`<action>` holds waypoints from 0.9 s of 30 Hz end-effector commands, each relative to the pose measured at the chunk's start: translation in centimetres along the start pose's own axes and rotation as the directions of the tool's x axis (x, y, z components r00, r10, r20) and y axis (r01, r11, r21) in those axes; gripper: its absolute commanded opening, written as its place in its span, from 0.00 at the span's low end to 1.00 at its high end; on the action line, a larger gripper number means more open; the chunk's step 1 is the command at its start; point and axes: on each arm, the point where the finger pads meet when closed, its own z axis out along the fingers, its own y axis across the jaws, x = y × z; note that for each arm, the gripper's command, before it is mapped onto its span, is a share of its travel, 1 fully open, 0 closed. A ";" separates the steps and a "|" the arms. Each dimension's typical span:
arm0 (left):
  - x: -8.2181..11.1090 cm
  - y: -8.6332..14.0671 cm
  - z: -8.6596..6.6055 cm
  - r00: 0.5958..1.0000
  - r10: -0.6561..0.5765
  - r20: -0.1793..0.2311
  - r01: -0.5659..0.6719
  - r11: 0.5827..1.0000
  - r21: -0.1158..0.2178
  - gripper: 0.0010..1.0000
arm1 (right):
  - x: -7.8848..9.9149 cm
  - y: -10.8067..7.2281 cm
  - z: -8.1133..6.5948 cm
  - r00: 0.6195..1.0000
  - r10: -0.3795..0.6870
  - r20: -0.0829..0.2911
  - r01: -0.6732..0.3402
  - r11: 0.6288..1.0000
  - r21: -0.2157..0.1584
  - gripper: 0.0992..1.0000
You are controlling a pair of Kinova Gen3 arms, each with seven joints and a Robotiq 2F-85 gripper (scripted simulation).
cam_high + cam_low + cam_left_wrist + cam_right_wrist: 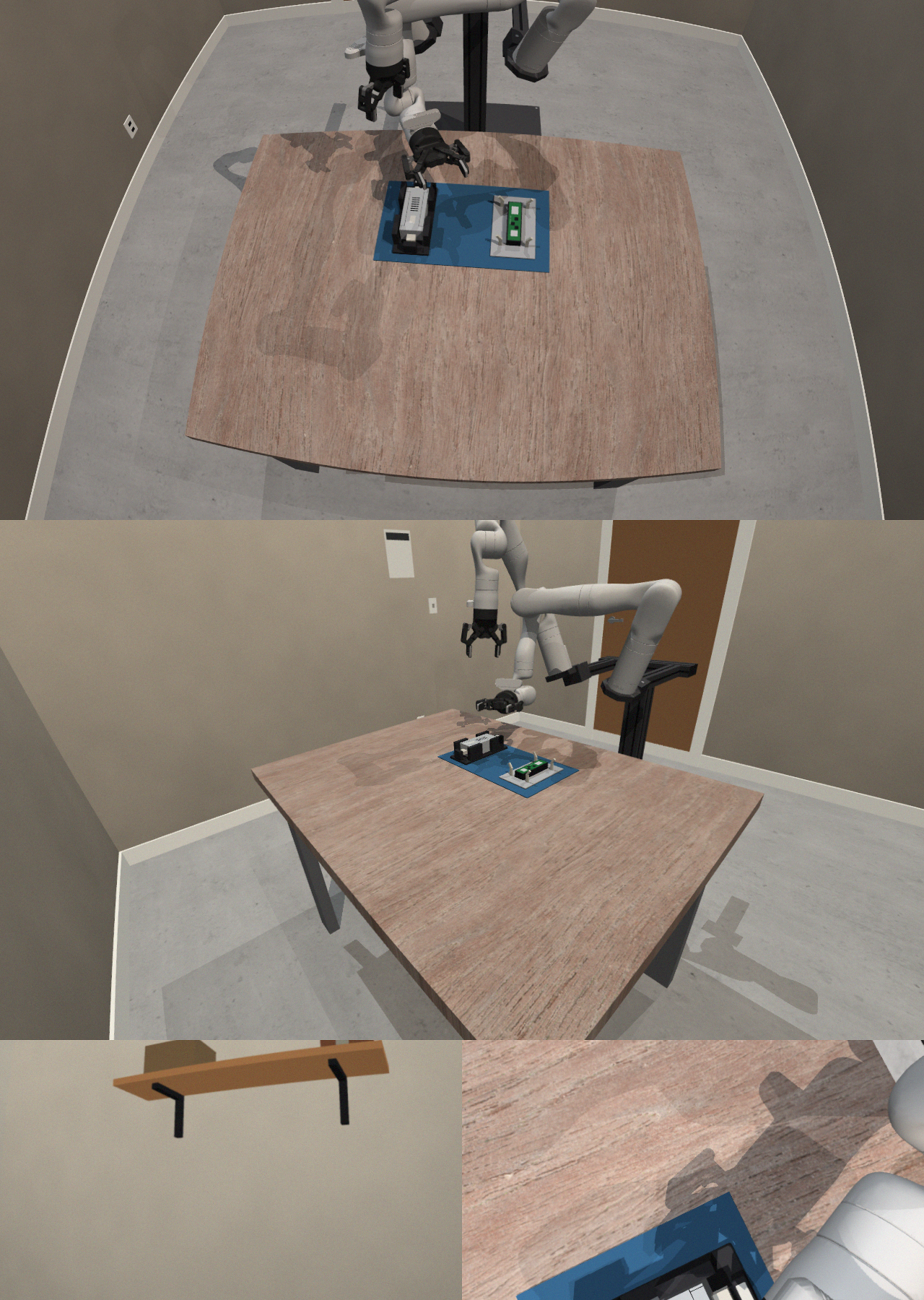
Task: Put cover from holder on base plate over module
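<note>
The cover, a light grey box with vent slots, sits in its black holder. The green-topped module sits uncovered on the light grey base plate. My left gripper is open and empty, above the table's back edge, near the holder's back end, with its fingers pointing roughly level. My right gripper is open and empty, higher up over the table, pointing down. Neither wrist view shows fingers.
Holder and base plate stand on a blue mat on the wooden table. Several slim posts rise around the module. My left arm passes close beneath my right gripper. The left wrist view shows a wall shelf.
</note>
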 end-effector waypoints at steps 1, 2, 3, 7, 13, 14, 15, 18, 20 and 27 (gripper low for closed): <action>0.1 0.1 0.0 1.000 -0.002 -0.001 0.002 1.000 0.000 1.00 | 0.6 -0.5 0.1 1.000 0.030 -0.001 -0.030 1.000 -0.008 1.00; 0.1 0.1 0.0 1.000 -0.002 -0.001 0.002 1.000 0.000 1.00 | 0.9 -0.7 0.2 0.999 0.044 -0.003 -0.044 0.999 -0.011 1.00; 0.1 0.1 0.0 1.000 -0.002 -0.001 0.002 1.000 0.000 1.00 | 1.2 -0.9 0.3 0.998 0.058 -0.004 -0.058 0.998 -0.015 1.00; 0.1 0.1 0.0 1.000 -0.002 -0.001 0.002 1.000 0.000 1.00 | 2.8 -2.0 0.8 0.992 0.128 -0.012 -0.128 0.991 -0.034 1.00; 0.1 0.1 0.0 1.000 -0.002 -0.001 0.002 1.000 0.000 1.00 | 4.8 -3.2 1.3 0.977 0.212 -0.023 -0.213 0.975 -0.054 1.00; 0.1 0.1 0.0 1.000 -0.002 -0.001 0.002 1.000 0.000 1.00 | 5.4 -3.5 1.4 0.971 0.236 -0.026 -0.237 0.970 -0.060 1.00; 0.1 0.1 0.0 1.000 -0.002 -0.001 0.002 1.000 0.000 1.00 | 6.0 -3.8 1.6 0.965 0.260 -0.030 -0.262 0.963 -0.065 1.00; 0.1 0.1 0.0 1.000 -0.002 -0.001 0.002 1.000 0.000 1.00 | 8.0 -4.8 2.0 0.941 0.337 -0.042 -0.340 0.937 -0.081 1.00; 0.1 0.1 0.0 1.000 -0.002 -0.001 0.002 1.000 0.000 1.00 | 9.5 -5.4 2.3 0.919 0.391 -0.052 -0.395 0.914 -0.092 1.00; 0.1 0.1 0.0 1.000 -0.002 -0.001 0.002 1.000 0.000 1.00 | 15.5 -7.4 3.4 0.802 0.590 -0.094 -0.597 0.793 -0.122 1.00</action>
